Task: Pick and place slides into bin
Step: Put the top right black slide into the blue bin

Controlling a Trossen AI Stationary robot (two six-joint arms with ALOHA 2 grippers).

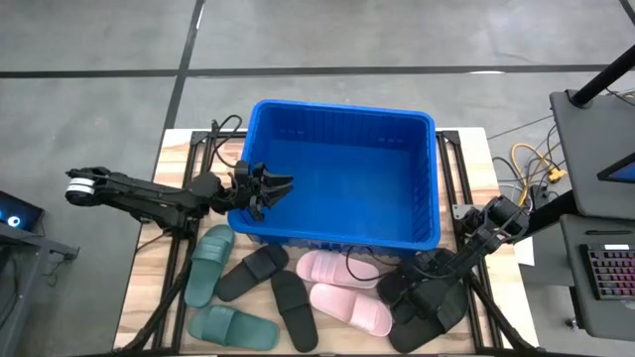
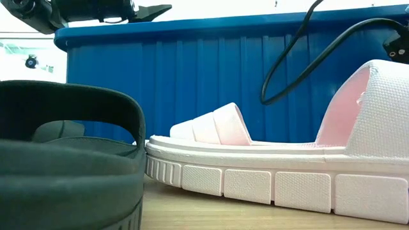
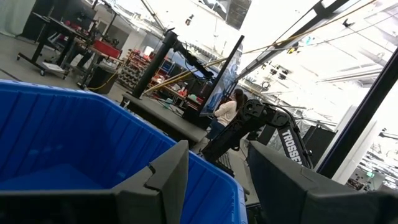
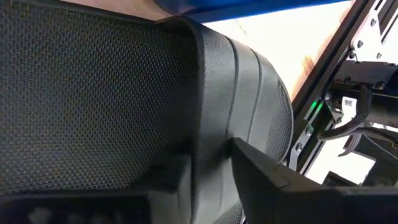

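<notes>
The blue bin (image 1: pixel 342 233) stands mid-table, and nothing lies on the part of its floor that shows. My left gripper (image 1: pixel 281 186) hovers open over the bin's left rim with nothing between its fingers (image 3: pixel 171 180). In front of the bin several slides lie flat on their soles: two green (image 1: pixel 208 263), two black (image 1: pixel 253 273) and two pink (image 1: pixel 347 307). More black slides (image 1: pixel 422 302) are heaped at the right front. My right gripper (image 1: pixel 422 286) reaches down into that heap and is shut on one black slide (image 4: pixel 93 93). My right gripper has the black slide's wide strap (image 4: pixel 249 106) between its two fingers, one finger (image 4: pixel 168 180) on the footbed side and the other (image 4: pixel 280 180) on the strap's outer side. It comes slanting down from the right. The slide still lies among the other black slides.
In the low view a pink slide (image 2: pixel 275 166) and a dark slide (image 2: pixel 64 160) lie close before the bin's wall (image 2: pixel 211 76). Black frame rails (image 1: pixel 456 188) run along both sides of the bin. A person (image 3: pixel 227 112) stands far behind the table.
</notes>
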